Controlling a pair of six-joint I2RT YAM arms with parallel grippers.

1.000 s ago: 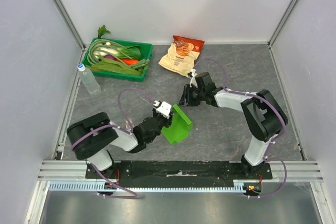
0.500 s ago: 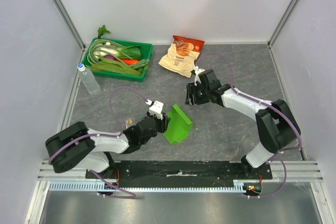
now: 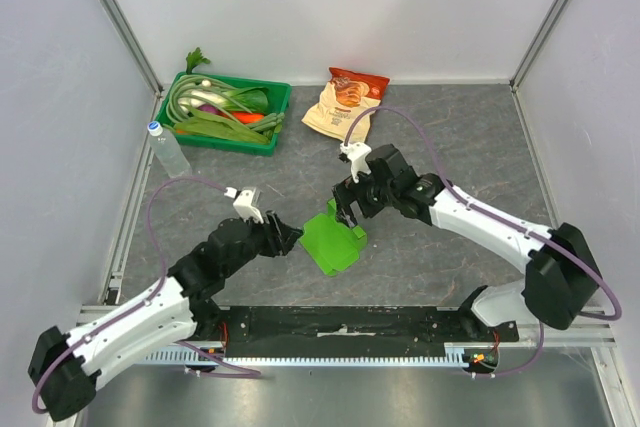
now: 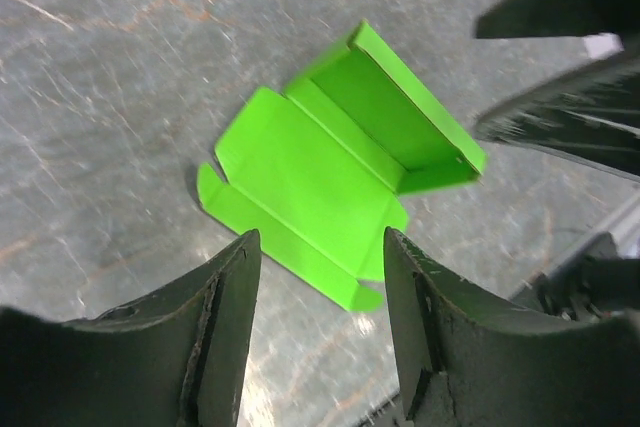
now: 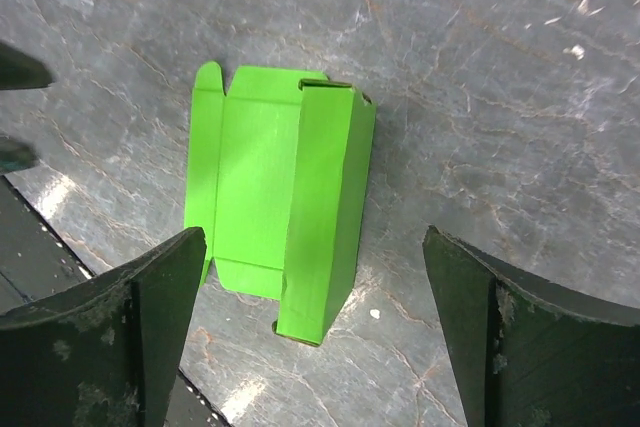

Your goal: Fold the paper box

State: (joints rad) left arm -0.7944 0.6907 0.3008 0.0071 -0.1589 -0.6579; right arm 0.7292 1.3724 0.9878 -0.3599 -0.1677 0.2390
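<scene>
The paper box (image 3: pixel 333 240) is bright lime green and lies free on the grey table, half folded. Its open body faces one way and its creased flaps are spread flat. In the left wrist view the paper box (image 4: pixel 330 162) sits just beyond my left gripper (image 4: pixel 320 239), which is open with nothing between its fingers. From above, the left gripper (image 3: pixel 285 237) is close to the box's left side. My right gripper (image 3: pixel 345 209) hovers over the box's far edge. It is open wide above the paper box (image 5: pixel 275 197) and touches nothing, as my right gripper (image 5: pixel 315 237) shows.
A dark green tray of vegetables (image 3: pixel 278 107) stands at the back left, with a water bottle (image 3: pixel 168 150) beside it. A beige-and-red snack bag (image 3: pixel 345 102) lies at the back centre. White walls close in three sides, and a black rail (image 3: pixel 340 325) runs along the near edge.
My left arm has drawn back to the left, away from the box. The right gripper has moved in over the box and opened wide. The box is still half folded.
</scene>
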